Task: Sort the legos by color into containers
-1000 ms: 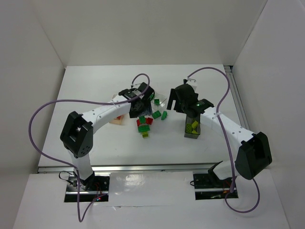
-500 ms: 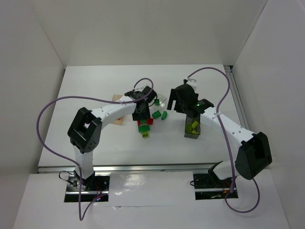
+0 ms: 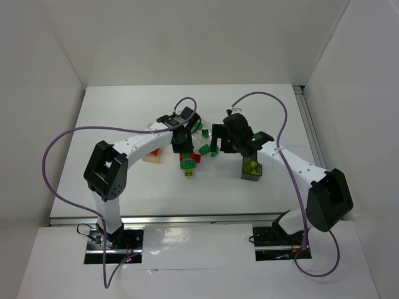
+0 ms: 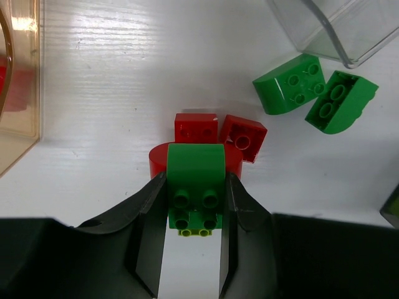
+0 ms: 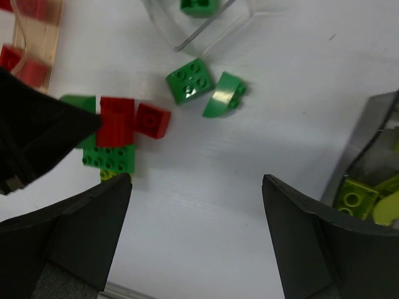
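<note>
Left wrist view: my left gripper [image 4: 195, 190] reaches low, pinching a green brick [image 4: 194, 167] beside a red brick [image 4: 196, 128]; my right gripper [image 5: 194, 182] hangs spread above the white table [image 5: 206, 243], white walls [image 3: 187, 43] around.

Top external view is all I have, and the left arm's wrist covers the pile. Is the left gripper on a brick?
Observer: Yes. The left wrist view shows the left gripper with a finger against each side of a green brick.
Operator: Is that brick lying alone?
Observer: No. A red piece shows past both its sides, and a yellow-green one peeks out at its near end.
Operator: And the right gripper?
Observer: The right wrist view shows the right gripper open, fingers wide apart, with nothing between them.
</note>
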Controlling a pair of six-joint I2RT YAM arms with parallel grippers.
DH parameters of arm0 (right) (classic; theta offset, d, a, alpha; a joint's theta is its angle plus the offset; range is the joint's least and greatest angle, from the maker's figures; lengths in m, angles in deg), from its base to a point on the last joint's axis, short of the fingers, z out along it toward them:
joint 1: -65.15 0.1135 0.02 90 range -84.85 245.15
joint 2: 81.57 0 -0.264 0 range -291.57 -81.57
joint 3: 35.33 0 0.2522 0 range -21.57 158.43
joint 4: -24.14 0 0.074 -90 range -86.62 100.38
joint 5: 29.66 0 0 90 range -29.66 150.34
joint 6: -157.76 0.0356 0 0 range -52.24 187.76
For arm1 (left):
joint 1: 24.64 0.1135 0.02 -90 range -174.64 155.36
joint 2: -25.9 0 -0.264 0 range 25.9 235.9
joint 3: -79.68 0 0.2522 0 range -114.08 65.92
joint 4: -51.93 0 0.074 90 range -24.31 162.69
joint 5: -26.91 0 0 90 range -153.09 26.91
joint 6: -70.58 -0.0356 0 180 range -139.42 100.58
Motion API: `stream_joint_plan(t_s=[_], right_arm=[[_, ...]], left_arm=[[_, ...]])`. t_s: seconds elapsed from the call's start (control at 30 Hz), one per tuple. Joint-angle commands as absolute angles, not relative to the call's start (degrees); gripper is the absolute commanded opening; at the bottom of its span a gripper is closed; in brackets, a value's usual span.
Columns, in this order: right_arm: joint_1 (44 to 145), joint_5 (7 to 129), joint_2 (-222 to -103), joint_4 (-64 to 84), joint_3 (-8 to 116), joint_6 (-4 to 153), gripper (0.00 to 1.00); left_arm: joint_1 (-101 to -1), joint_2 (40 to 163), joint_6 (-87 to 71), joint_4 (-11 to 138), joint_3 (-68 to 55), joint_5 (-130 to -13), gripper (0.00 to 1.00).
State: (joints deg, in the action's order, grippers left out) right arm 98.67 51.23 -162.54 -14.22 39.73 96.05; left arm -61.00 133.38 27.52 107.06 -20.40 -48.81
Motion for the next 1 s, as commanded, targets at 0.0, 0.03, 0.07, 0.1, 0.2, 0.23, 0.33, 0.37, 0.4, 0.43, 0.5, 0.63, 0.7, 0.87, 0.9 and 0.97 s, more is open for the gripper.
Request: stream_joint_plan(t_s=[0.0,0.03,0.07,0.1,0.2,0.23,0.33,0.37,0.4,0.43,0.5,0.63,0.7,0.87,0.9,0.97], right_arm=[[100.65,58.05,-164.53,-10.63,38.28,93.86,0.93],[100.66,58.57,-164.54,-9.85,37.76,94.38,0.93],[100.66,59.71,-164.54,-9.84,37.75,94.39,0.93],[100.66,60.51,-165.23,-9.23,37.75,94.91,0.94],[100.66,64.98,-165.24,-6.68,36.62,95.70,0.94],[100.66,66.13,-165.24,-4.41,36.61,96.31,0.94],[100.66,70.61,-164.62,0.07,35.03,97.81,0.95],[100.66,71.40,-164.62,0.79,34.42,97.81,0.95],[100.66,72.46,-164.62,0.80,34.41,97.81,0.95],[100.66,73.25,-165.23,1.41,34.41,97.81,0.95],[100.66,76.32,-165.76,1.41,34.94,96.07,0.93],[103.72,77.83,-165.77,2.12,34.94,85.82,0.92],[107.14,71.27,-164.37,0.97,34.94,81.92,0.92],[110.41,59.39,-161.82,3.51,32.66,74.53,0.92],[110.41,59.37,-161.81,3.52,32.66,73.91,0.92],[110.41,59.37,-162.68,3.00,33.70,72.68,0.90]], left_arm=[[-59.71,129.87,24.53,104.72,-19.95,-53.59,0.00],[-59.19,129.35,24.53,104.72,-19.95,-54.38,0.00],[-59.18,129.34,23.74,104.19,-19.34,-55.17,0.00],[-58.58,128.73,23.74,104.19,-19.33,-56.83,0.00],[-57.25,127.41,19.62,101.30,-17.05,-62.80,0.00],[-56.29,126.54,18.65,100.68,-16.52,-64.31,0.00],[-54.88,124.16,15.39,97.95,-13.45,-69.14,0.00],[-54.27,123.64,14.52,96.99,-12.66,-70.37,0.00],[-54.26,123.02,13.64,96.28,-12.13,-73.34,0.00],[-53.31,122.49,12.41,96.28,-12.12,-75.38,0.00],[-52.07,122.49,11.09,94.87,-11.42,-79.33,0.00],[-50.66,123.01,6.44,93.64,-10.72,-88.46,0.00],[-50.66,123.72,4.76,94.95,-11.85,-90.33,0.00],[-50.66,125.73,1.15,98.91,-13.88,-90.86,0.00],[-50.66,125.74,0.28,98.91,-14.40,-90.86,0.00],[-50.66,125.74,-0.35,99.53,-14.41,-91.91,0.00]])
